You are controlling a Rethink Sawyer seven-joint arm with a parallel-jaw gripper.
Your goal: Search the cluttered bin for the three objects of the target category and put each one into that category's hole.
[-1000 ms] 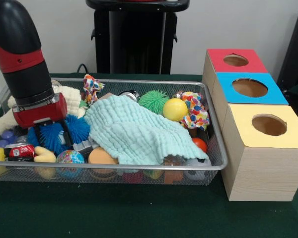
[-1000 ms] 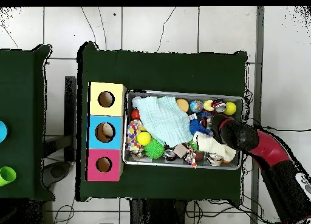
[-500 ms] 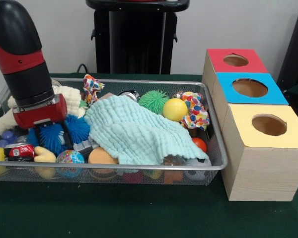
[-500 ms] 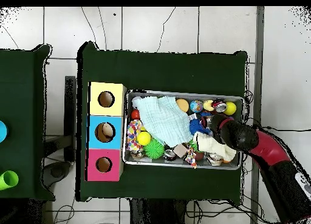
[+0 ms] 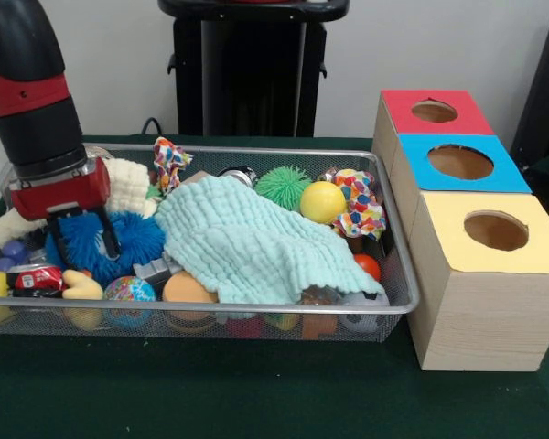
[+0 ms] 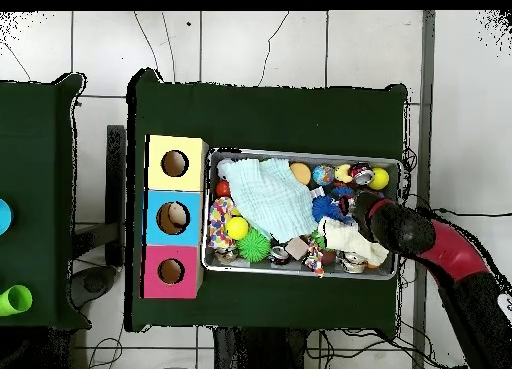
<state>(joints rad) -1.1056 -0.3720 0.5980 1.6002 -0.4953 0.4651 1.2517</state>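
Moved slightly since a second ago, the gripper point(image 5: 76, 236) now has its fingers open around the blue spiky ball point(image 5: 119, 240) at the wire bin's point(image 5: 398, 265) left end. Just right of it, a mint cloth point(image 5: 256, 247) drapes over other toys. Near the ball lie a red can point(image 5: 35, 279) and an orange ball point(image 5: 185, 288); well right stand the red, blue and yellow hole boxes point(image 5: 480, 265).

I see the blue spiky ball point(image 5: 119, 240) near the wire bin's point(image 5: 256, 322) left end, between open black fingers point(image 5: 109, 236) and, I think, not lifted, with the red point(image 5: 436, 111), blue point(image 5: 460, 162) and yellow point(image 5: 496, 230) holes unoccupied.
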